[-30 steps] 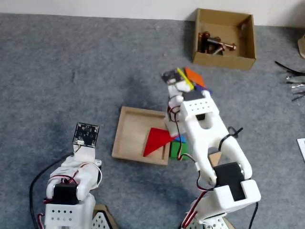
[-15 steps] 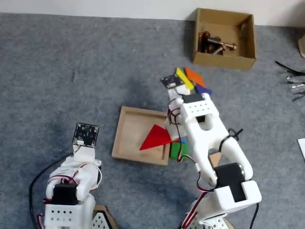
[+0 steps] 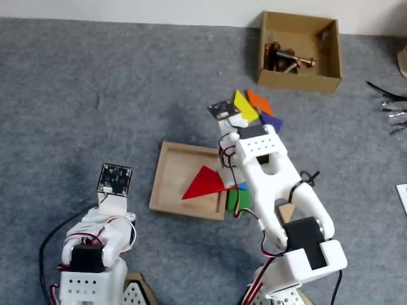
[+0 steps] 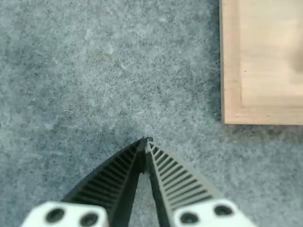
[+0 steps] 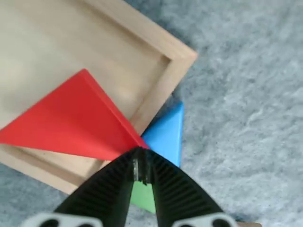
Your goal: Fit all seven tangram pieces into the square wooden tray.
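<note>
The right gripper (image 5: 142,158), closed on a corner of the red triangle (image 5: 75,118), holds it over the tray (image 5: 177,66) with that corner above the rim. Best to carry it inward, square it to a tray corner, then release. The left gripper (image 4: 144,142) is closed and empty, near the tray.

One triangle (image 3: 203,183) in the tray (image 3: 173,166), partly over its right rim; cardboard box (image 3: 299,79) far behind.
</note>
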Tool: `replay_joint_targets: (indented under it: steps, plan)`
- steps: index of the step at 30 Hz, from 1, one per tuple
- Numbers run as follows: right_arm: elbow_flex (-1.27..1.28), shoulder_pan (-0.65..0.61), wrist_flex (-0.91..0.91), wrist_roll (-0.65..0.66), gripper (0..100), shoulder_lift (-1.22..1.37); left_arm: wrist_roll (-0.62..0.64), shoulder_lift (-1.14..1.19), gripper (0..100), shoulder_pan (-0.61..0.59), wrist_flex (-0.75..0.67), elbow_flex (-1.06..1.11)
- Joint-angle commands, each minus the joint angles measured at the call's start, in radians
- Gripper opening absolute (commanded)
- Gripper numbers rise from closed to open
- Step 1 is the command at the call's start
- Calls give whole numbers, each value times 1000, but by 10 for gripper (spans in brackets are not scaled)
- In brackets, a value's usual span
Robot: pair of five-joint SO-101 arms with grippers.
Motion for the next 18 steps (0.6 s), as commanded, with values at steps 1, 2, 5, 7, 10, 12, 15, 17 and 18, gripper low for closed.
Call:
replay_joint_targets:
  steps: [1,2,5,7,10,12,15,17,18]
  plan:
    - [-2,-31,-18,11,6,-31,-9,-5,5,-10,3,19]
    - [-2,-35,-18,11,6,-31,-9,-5,5,-10,3,19]
    - [-2,-35,-18,11,6,-33,-9,-5,5,-10,3,19]
    - [-2,-35,-18,14,6,-33,-9,-5,5,-10,3,19]
    - [-2,-33,-18,15,5,-33,-9,-5,5,-10,3,19]
    - [-4,-30,-19,12,5,-30,-9,-5,5,-10,3,19]
    - [-8,-30,-21,12,5,-28,-9,-5,5,-10,3,19]
    - [-7,-30,-42,12,5,-28,-9,-5,5,-10,3,19]
    - [-4,-30,-65,12,5,-28,-9,-5,5,-10,3,19]
